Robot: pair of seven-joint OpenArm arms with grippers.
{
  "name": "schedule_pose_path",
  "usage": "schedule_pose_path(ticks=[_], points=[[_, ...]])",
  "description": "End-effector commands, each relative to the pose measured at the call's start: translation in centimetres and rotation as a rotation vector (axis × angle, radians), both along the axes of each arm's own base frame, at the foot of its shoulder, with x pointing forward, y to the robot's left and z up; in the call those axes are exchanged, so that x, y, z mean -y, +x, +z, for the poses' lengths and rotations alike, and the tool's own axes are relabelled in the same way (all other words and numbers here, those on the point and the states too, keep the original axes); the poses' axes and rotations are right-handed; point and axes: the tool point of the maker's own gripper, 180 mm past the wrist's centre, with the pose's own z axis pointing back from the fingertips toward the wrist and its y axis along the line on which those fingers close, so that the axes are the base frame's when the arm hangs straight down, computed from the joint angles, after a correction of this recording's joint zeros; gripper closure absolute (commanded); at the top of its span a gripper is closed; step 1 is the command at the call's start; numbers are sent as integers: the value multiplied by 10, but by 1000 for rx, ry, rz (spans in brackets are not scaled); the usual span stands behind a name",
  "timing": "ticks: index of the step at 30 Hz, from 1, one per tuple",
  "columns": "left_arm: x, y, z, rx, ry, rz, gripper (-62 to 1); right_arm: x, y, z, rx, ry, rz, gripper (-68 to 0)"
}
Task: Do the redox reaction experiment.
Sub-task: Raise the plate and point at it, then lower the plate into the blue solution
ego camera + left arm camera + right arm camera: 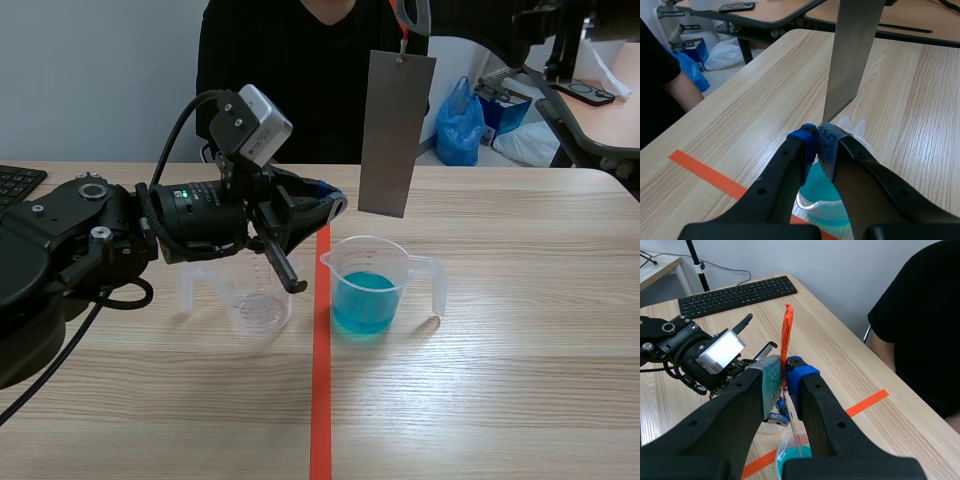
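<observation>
Two things line up over your worktop: the metal sheet hangs long-axis vertical, just above the cup of blue liquid, its orange strap clamped in your right end effector. Your left end effector, nearer the cup, is clenched empty.

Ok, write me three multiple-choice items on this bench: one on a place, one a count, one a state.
1. Where is the metal plate?
A) hanging in the air
B) lying flat beside a keyboard
C) clamped in a stand

2. How many plastic cups stand on the table?
A) one
B) two
C) three

3. How is the left claw?
A) wide open
B) shut on the plate
C) shut on nothing

Answers:
1 A: it dangles from an orange strap pinched in the right claw.
2 B: a cup of blue liquid and an empty clear cup.
3 C: its pads meet with nothing between.
</observation>
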Motion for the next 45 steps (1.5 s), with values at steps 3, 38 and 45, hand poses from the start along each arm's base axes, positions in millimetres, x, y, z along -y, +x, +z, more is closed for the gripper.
schedule_pose_path(ticks=[3, 38, 45], points=[[0, 7, 15, 35, -26, 5, -40, 2, 0, 13, 33, 20, 0, -15], [-272, -119, -90, -244, 307, 411, -40, 2, 0, 13, 33, 20, 0, -15], [-314, -202, -119, -344, 381, 624, -40, 2, 0, 13, 33, 20, 0, -15]])
